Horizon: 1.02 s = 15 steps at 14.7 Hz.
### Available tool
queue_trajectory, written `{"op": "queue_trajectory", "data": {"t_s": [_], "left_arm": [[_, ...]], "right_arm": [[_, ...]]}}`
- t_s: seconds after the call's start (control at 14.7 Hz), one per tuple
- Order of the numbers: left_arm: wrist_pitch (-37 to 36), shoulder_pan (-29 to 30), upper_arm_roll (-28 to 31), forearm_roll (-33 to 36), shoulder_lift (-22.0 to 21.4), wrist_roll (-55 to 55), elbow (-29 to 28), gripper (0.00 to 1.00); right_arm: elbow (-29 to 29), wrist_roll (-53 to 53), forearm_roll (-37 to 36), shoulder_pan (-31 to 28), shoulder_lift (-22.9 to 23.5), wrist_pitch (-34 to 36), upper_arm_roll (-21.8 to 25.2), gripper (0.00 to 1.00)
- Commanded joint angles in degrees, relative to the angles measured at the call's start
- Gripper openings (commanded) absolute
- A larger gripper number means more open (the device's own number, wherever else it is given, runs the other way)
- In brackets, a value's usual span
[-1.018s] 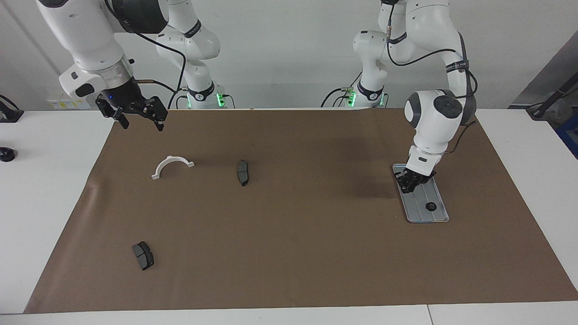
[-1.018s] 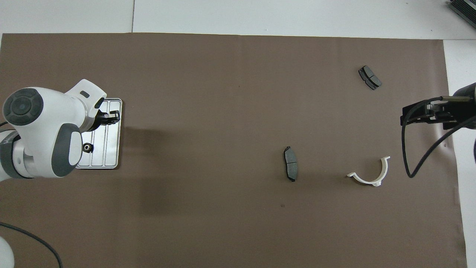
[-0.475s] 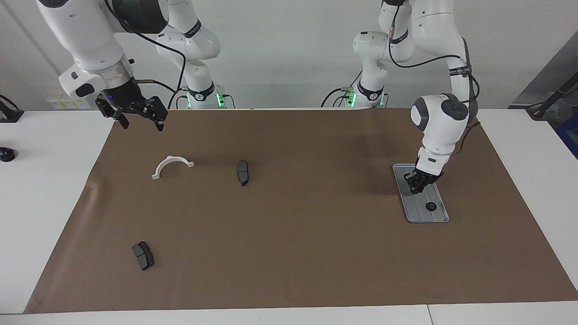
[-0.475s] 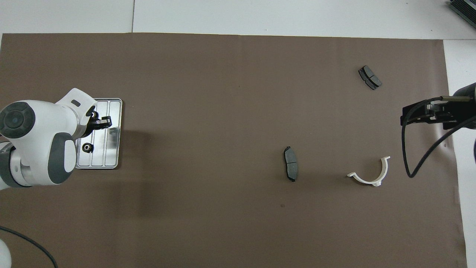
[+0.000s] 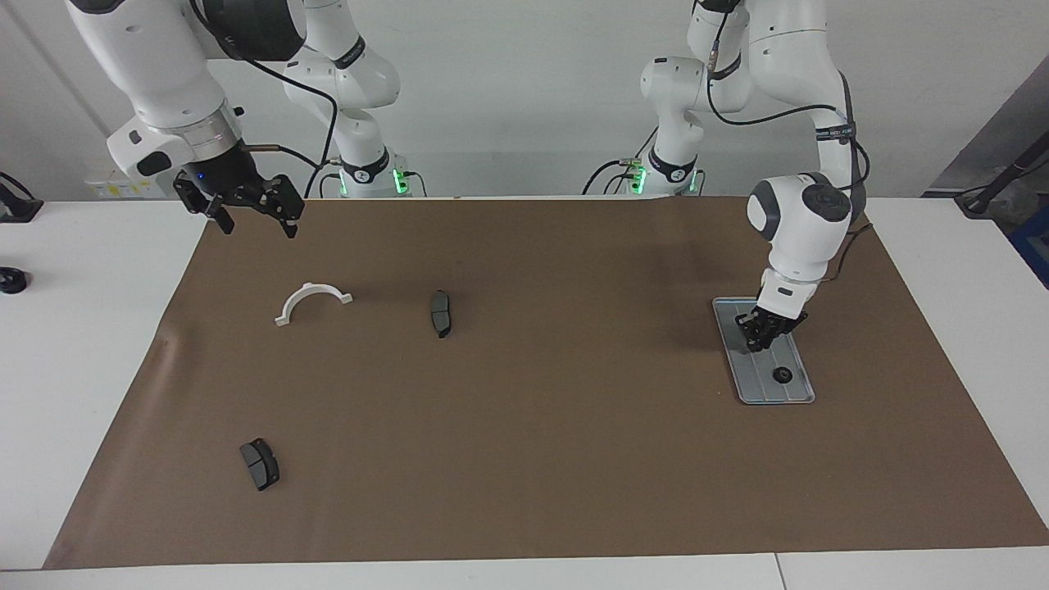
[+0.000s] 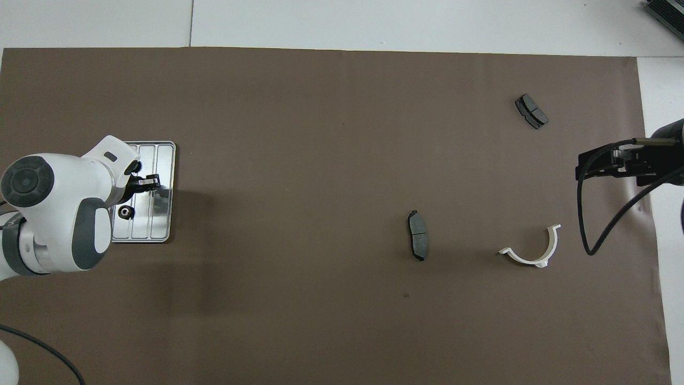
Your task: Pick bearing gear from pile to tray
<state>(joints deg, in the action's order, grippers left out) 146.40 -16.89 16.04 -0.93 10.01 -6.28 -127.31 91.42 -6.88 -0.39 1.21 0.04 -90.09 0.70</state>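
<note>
The silvery grooved tray (image 5: 754,373) (image 6: 160,214) lies at the left arm's end of the table. Two small black bearing gears rest in it. My left gripper (image 5: 762,334) (image 6: 151,182) hangs low over the tray, beside the gears; I cannot tell whether it holds anything. Of the pile, a white semicircular bracket (image 5: 313,301) (image 6: 531,251) and two dark brake pads (image 5: 440,312) (image 6: 417,235) (image 5: 260,464) (image 6: 530,111) lie toward the right arm's end. My right gripper (image 5: 256,220) (image 6: 614,160) waits open in the air over the mat's edge there.
A brown mat (image 5: 533,426) covers most of the white table. A small black object (image 5: 10,280) sits on the bare table off the mat at the right arm's end.
My left gripper has shifted a little over the tray toward the left arm's end of the table. The right arm and the loose parts have not moved.
</note>
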Motion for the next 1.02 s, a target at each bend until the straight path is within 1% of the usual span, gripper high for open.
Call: {"op": "queue_trajectory", "data": {"t_s": [0.0, 0.14, 0.27, 0.47, 0.81, 0.95], "left_arm": [[0.7, 0.2, -0.4, 0.8, -0.4, 0.7, -0.2, 1.00], [-1.3, -0.1, -0.5, 0.8, -1.4, 0.7, 0.7, 1.00], [-5.7, -0.2, -0.6, 0.8, -2.5, 1.4, 3.9, 1.00], [-15.0, -0.2, -0.7, 0.8, -4.5, 6.3, 10.0, 1.00], [-29.7, 0.0, -0.7, 0.8, -7.7, 11.3, 21.6, 1.00], [-34.8, 0.7, -0.5, 0.8, -7.9, 12.5, 26.7, 1.00]], "right_arm": [[0.5, 0.9, 0.4, -0.2, -0.9, 0.8, -0.1, 1.00], [0.6, 0.9, 0.4, -0.2, -0.9, 0.8, -0.1, 1.00], [0.5, 0.9, 0.4, -0.2, -0.9, 0.8, -0.2, 1.00], [0.5, 0.9, 0.4, -0.2, -0.9, 0.8, -0.1, 1.00], [0.6, 0.9, 0.4, -0.2, -0.9, 0.8, -0.1, 1.00], [0.5, 0.9, 0.4, -0.2, -0.9, 0.8, -0.2, 1.00]]}}
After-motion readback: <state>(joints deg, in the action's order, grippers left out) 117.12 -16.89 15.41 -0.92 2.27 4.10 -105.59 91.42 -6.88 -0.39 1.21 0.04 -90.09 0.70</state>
